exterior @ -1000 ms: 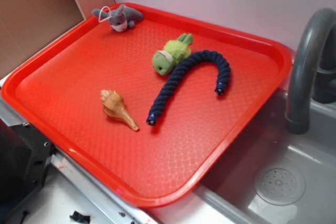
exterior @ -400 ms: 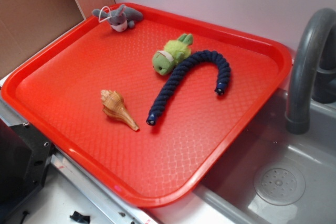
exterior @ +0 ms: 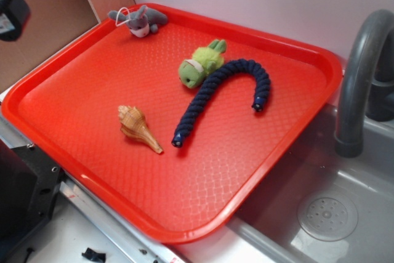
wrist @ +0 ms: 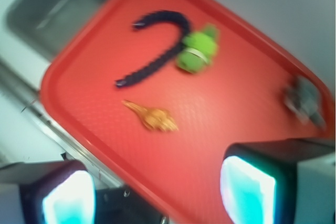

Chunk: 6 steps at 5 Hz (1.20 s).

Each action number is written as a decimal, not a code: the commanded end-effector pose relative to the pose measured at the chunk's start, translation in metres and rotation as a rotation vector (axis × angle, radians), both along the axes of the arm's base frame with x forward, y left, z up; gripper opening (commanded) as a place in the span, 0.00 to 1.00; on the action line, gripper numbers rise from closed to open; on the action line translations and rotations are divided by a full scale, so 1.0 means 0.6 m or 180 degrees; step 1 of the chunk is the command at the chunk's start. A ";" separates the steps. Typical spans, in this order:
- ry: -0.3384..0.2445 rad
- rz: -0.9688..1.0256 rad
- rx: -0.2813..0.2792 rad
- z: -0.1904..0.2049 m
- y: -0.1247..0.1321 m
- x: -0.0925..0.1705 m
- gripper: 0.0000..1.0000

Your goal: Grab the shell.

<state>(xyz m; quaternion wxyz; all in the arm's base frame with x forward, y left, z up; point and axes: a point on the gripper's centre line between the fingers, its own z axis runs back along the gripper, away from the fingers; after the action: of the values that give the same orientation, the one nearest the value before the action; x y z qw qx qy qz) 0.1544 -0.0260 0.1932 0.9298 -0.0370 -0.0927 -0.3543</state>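
Teal-lit pads mark the two fingers (wrist: 245, 190) of the gripper (wrist: 157, 192), which stand spread well apart with nothing between them; the grip is released.

Beyond the fingers, roughly centred in the gap and well clear of both, the shell (wrist: 152, 118) lies flat on the red tray (wrist: 73, 56). Its knobby whorl points toward the right finger and its long tip toward the left.

Farther on, the dark blue rope (wrist: 157, 51) curves near the shell's tip, and the green plush (wrist: 198, 52) sits against it. A grey plush (wrist: 303, 98) lies off past the right finger.

Risks, as judged from here:
- The shell is ribbed and tapered; closing on the thin tip could let it squirt free.
- Overshooting the descent could snag the rope end.
- The wrist view is blurred, so alignment is uncertain.
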 end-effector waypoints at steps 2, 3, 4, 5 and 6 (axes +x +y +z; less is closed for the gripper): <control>-0.0225 -0.1673 0.0238 -0.075 -0.020 0.030 1.00; -0.0257 -0.1522 0.0433 -0.112 -0.029 0.035 1.00; -0.0159 -0.1493 0.0550 -0.156 -0.029 0.045 1.00; 0.0033 -0.1466 0.0586 -0.209 -0.030 0.056 1.00; 0.0260 -0.1571 0.0544 -0.252 -0.035 0.059 1.00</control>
<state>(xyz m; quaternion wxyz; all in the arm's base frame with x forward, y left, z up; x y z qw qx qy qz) 0.1872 -0.0416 0.0364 0.8236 -0.0032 0.0020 -0.5672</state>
